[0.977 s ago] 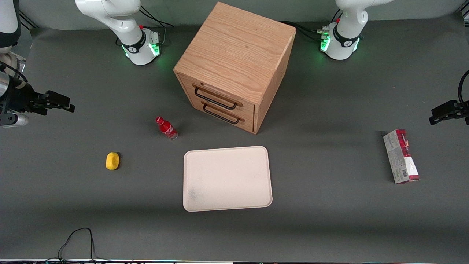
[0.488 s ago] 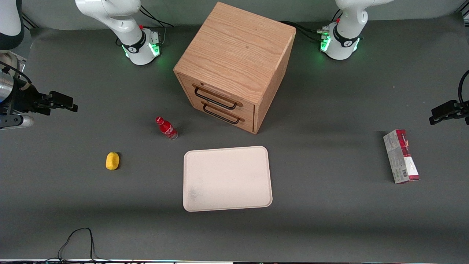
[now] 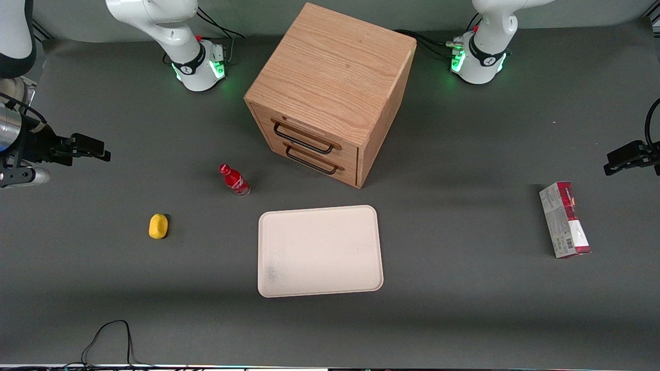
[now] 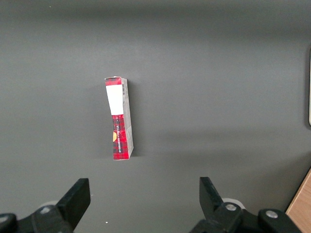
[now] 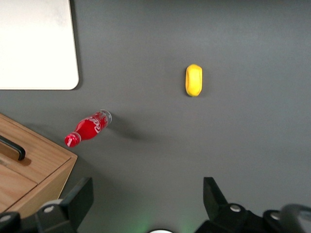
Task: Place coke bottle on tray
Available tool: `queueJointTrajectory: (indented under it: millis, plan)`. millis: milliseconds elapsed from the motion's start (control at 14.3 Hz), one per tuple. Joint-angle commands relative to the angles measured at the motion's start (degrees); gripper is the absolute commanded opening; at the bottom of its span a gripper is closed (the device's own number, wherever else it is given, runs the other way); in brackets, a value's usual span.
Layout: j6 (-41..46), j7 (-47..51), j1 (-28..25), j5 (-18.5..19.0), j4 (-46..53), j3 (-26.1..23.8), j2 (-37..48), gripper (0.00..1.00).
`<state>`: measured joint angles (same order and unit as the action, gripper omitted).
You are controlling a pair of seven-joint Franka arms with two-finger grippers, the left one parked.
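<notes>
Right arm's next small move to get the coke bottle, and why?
Probably carry the gripper toward the coke bottle: it hangs open above bare table at the working arm's end, well short of the upright bottle, which stands beside the tray, not on it.

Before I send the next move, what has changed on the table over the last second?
Only the gripper moved: it crept a little toward the bottle and slightly lower in the front view, fingers open and empty, well short of it. Nothing was gripped or let go. The bottle stands on the table beside the tray, not on it. The tray, the yellow object, the drawer cabinet and the carton stayed put.
</notes>
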<state>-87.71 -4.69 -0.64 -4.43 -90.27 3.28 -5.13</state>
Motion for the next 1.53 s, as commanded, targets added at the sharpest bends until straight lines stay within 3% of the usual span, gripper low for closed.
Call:
queueJointTrajectory:
  millis: [0, 279, 488, 767, 1186, 1465]
  plan:
    - [1.23, 4.76, -0.07, -0.58, 8.25, -2.65, -5.84, 1.0]
    - [1.31, 6.35, -0.59, 0.21, 14.06, -6.78, -9.19, 1.0]
    - [1.31, 15.48, -2.43, 3.02, 14.51, -11.79, -9.81, 1.0]
    - [1.31, 23.93, -6.92, 2.41, 15.39, -12.51, -10.25, 1.0]
    - [-0.26, 27.55, -8.15, 2.23, 7.49, -12.51, -9.37, 1.0]
    - [-11.49, 31.33, -10.43, 2.23, -5.94, -12.51, -6.04, 1.0]
